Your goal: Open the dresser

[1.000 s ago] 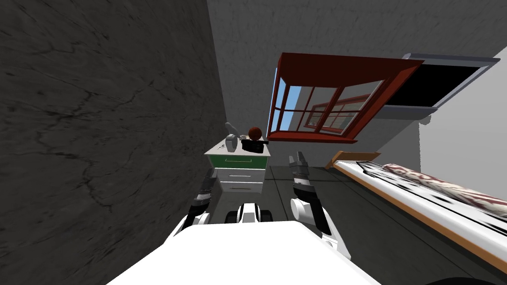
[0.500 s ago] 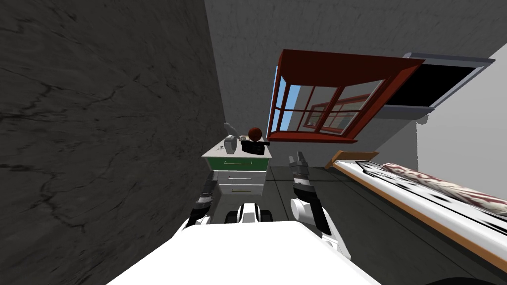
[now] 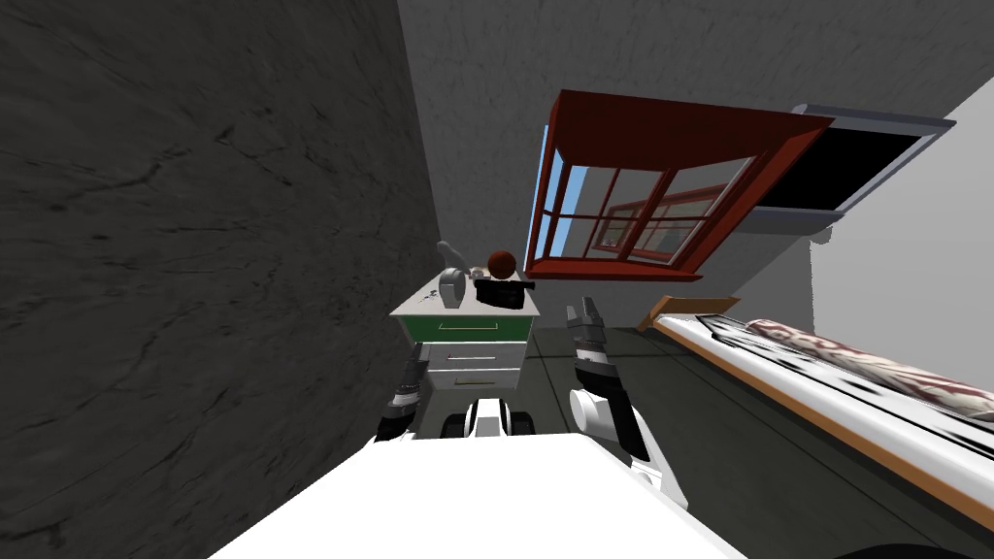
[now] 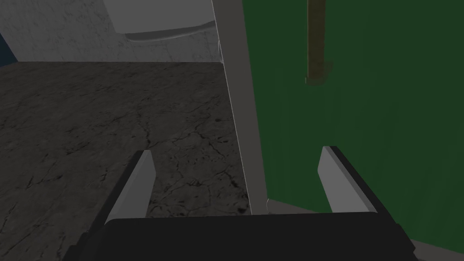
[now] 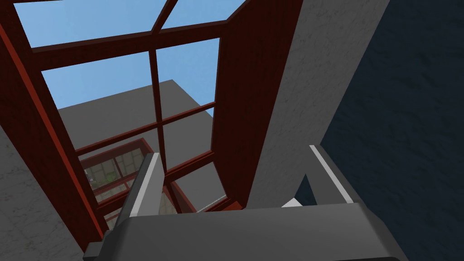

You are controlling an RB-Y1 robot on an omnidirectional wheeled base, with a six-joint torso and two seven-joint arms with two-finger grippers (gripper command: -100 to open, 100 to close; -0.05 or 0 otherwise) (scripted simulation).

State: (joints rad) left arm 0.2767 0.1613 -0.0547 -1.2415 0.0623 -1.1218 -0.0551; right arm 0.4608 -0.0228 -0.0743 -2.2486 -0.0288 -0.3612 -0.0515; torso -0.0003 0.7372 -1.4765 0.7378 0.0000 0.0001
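Note:
The dresser (image 3: 468, 335) stands ahead against the dark wall, with a green top drawer (image 3: 468, 328) and two pale drawers (image 3: 473, 369) under it. In the left wrist view the green drawer front (image 4: 362, 113) is close, with its thin bar handle (image 4: 316, 45) beyond the fingers and the dresser's grey side edge (image 4: 240, 113) running between them. My left gripper (image 4: 235, 181) is open and holds nothing. My left arm (image 3: 406, 383) reaches up by the dresser's lower left corner. My right gripper (image 3: 582, 315) is raised to the right of the dresser, and in its wrist view my right gripper (image 5: 235, 181) is open and empty.
On the dresser top lie a brown ball (image 3: 501, 261), a black item (image 3: 503, 289) and a grey object (image 3: 451, 283). A dark cracked wall (image 3: 194, 243) runs close on the left. A bed (image 3: 825, 378) lies at the right, under a red-framed window (image 3: 641, 194).
I have moved a little nearer to the dresser, which now looks slightly larger. My left arm has drawn back a little by its left corner. The right arm has kept its place.

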